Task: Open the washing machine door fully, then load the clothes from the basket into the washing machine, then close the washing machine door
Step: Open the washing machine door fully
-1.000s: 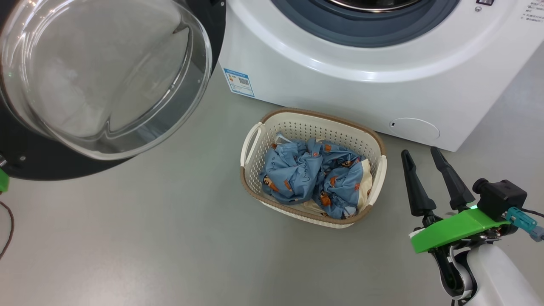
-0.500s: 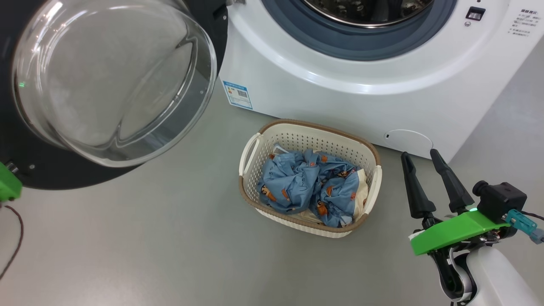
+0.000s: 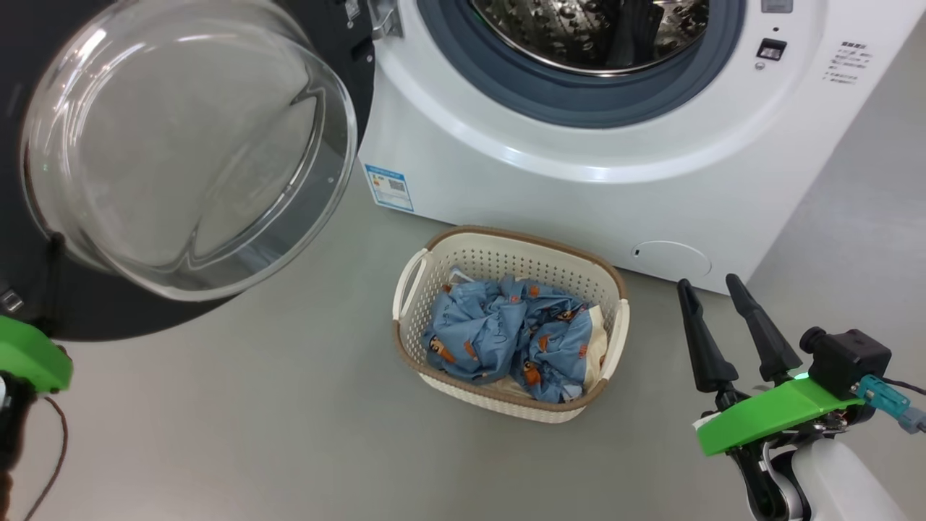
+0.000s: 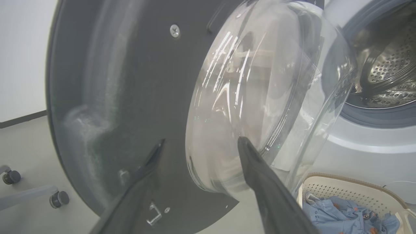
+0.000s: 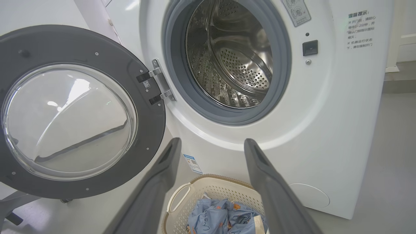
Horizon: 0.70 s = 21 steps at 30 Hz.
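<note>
The washing machine door (image 3: 188,145) stands swung open to the left of the washing machine (image 3: 542,188), whose steel drum (image 3: 586,29) is exposed. On the floor in front sits the basket (image 3: 521,233), holding the blue bear-print clothes (image 3: 499,333). My left gripper (image 4: 201,141) is open and points at the inner face of the door (image 4: 130,81), beside the glass bowl. My right gripper (image 3: 707,282) is open with nothing in it, to the right of the basket. In the right wrist view it (image 5: 212,141) hangs above the basket (image 5: 211,177) and the clothes (image 5: 221,217).
Grey floor surrounds the basket. A thin brown cord (image 3: 51,463) lies at the lower left. Chair castors (image 4: 58,198) stand on the floor beyond the door. A blue label (image 3: 388,187) and a round cap (image 3: 669,259) mark the machine's lower front.
The head view has tilted up, so more of the drum shows and the basket sits lower. My left arm's green mount now shows more in the lower left corner. The right gripper keeps its pose.
</note>
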{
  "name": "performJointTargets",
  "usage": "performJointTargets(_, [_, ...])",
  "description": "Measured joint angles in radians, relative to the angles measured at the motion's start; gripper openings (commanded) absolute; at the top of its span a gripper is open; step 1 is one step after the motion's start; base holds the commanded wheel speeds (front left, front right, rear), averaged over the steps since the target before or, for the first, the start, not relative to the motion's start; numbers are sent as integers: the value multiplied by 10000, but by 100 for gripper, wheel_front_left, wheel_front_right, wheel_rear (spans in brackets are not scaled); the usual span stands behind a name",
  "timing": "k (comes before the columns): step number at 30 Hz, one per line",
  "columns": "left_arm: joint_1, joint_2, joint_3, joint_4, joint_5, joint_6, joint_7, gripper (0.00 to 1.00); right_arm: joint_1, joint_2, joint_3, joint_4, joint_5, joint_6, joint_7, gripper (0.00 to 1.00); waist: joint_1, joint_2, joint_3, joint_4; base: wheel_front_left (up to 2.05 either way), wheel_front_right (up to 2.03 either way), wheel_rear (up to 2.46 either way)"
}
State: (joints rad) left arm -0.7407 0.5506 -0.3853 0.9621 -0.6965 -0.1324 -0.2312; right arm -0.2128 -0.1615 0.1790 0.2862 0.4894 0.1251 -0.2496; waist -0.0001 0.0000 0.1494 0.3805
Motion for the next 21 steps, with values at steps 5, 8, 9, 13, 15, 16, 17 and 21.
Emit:
performJointTargets(5, [755,4,-6,-991,23,27,-157,100,307,-36,138,-84,54,0,0,100,0,0,-253,-301,0,0,0])
performJointTargets(8, [1261,-33,67,-1705,23,255,-169,100,395,-82,188,-136,63,0,2,100,0,0,-366,-513,0,0,0])
performJointTargets(9, [1446,-50,100,-1956,23,334,-169,100,406,-96,215,-146,86,0,0,100,0,0,-407,-589,0,0,0])
performJointTargets(13, [2325,-84,318,-3012,21,763,-171,100,438,-213,393,-174,117,0,0,100,-1,0,-566,-944,0,0,0])
performJointTargets(15, [2791,-113,451,-3601,15,978,-173,100,536,-251,420,-222,123,0,0,100,0,0,-642,-1151,0,0,0])
performJointTargets(16, [3033,-138,508,-3887,-6,1091,-186,100,622,-263,439,-228,125,0,0,100,0,0,-681,-1264,0,0,0])
performJointTargets(17, [3271,-167,550,-4159,-35,1195,-192,100,685,-274,458,-232,125,0,0,100,0,0,-719,-1376,0,0,0])
performJointTargets(21, [4225,-286,694,-5170,-92,1593,-232,100,792,-326,510,-336,125,0,0,100,0,0,-866,-1871,0,0,0])
